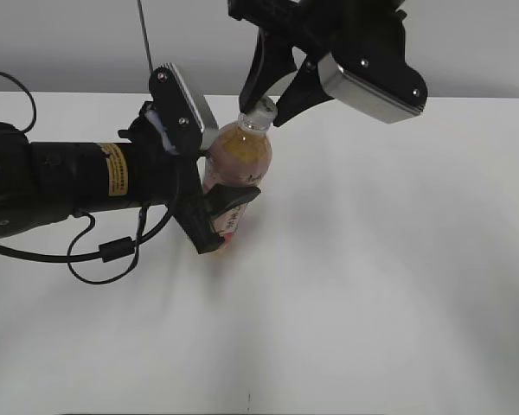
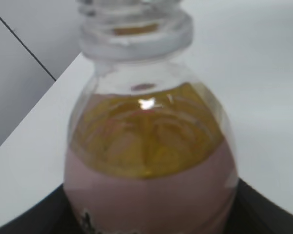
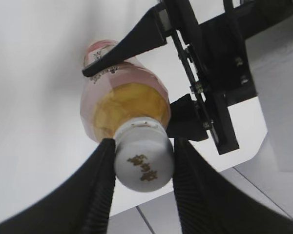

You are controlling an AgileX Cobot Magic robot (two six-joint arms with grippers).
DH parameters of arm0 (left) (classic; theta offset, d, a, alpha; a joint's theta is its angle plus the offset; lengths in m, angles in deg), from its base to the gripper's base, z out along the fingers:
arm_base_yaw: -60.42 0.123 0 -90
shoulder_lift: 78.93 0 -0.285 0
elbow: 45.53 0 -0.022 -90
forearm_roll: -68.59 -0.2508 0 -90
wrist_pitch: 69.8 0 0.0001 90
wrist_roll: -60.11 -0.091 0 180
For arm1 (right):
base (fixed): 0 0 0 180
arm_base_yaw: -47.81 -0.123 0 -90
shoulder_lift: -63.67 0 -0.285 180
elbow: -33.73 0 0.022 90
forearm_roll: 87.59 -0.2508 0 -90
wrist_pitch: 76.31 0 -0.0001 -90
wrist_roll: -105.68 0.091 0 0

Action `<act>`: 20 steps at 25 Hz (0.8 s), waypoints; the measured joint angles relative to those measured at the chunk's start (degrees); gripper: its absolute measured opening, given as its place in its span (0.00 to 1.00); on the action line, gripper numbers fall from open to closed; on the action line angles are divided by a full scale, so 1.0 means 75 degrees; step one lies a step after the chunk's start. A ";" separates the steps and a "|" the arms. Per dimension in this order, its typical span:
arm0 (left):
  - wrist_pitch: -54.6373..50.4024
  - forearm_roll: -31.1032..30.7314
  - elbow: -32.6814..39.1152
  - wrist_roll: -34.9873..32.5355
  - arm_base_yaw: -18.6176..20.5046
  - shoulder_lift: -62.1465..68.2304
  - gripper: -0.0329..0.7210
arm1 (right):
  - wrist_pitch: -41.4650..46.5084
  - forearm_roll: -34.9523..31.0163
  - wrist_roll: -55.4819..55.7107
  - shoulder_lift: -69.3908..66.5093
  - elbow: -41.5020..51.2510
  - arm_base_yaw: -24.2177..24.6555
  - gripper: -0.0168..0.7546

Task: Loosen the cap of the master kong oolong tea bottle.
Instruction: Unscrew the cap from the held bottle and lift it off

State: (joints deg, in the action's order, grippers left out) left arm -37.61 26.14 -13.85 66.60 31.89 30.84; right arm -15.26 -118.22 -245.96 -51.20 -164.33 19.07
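The master kong oolong tea bottle (image 1: 242, 156) is held tilted above the white table, amber tea showing above its pink label. My left gripper (image 1: 212, 177) is shut on the bottle's labelled body from the side. In the left wrist view the bottle (image 2: 149, 146) fills the frame between the jaws (image 2: 149, 217). My right gripper (image 1: 265, 104) comes down from above, and both fingers press on the white cap (image 1: 261, 113). In the right wrist view the cap (image 3: 144, 163), with its small dark mark, sits between the ribbed fingers (image 3: 142, 158), above the bottle (image 3: 124, 105).
The white table (image 1: 372, 259) stretches to the front and right. A grey wall runs behind it. The left arm's black cables (image 1: 104, 252) loop over the table on the left. A thin rod (image 1: 145, 39) stands at the back.
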 joint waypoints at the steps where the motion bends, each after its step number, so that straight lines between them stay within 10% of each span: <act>1: 0.0058 0.0013 0.0000 0.0015 0.0000 0.0000 0.61 | 0.0008 -0.0026 -0.0084 0.0019 -0.0035 -0.0006 0.38; 20: 0.1170 0.0069 0.0000 -0.0015 -0.0063 -0.0008 0.61 | 0.0557 0.0605 0.2971 0.0677 -0.0116 -0.0040 0.38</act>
State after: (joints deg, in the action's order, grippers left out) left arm -28.83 26.66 -13.85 66.49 31.42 30.78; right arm -11.08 -113.68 -223.68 -46.12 -165.20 18.78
